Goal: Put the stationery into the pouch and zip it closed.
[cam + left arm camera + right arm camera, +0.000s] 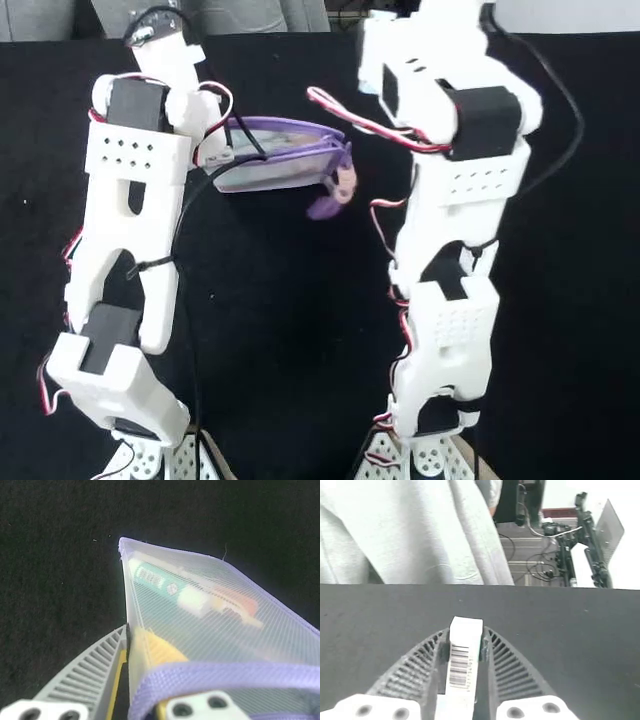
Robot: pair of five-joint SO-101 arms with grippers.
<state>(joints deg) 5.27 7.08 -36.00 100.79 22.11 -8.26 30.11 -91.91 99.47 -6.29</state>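
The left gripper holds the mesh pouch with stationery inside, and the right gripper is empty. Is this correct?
Not fully. The right gripper is not empty: the right wrist view shows it shut on a white item with a barcode. The left gripper does hold the mesh pouch with stationery inside.

A see-through mesh pouch (272,165) with purple edging is held lifted above the black tabletop (285,340), roughly level, and gripped at one end by the left end effector (131,636). A purple tag (335,198) is seen hanging from its other end. Inside the pouch, a green-and-white pen (152,576), a white piece (194,601) and an orange-red piece (241,605) lie together. A white block (463,655) with a barcode label is clamped lengthwise in the right end effector (465,641).
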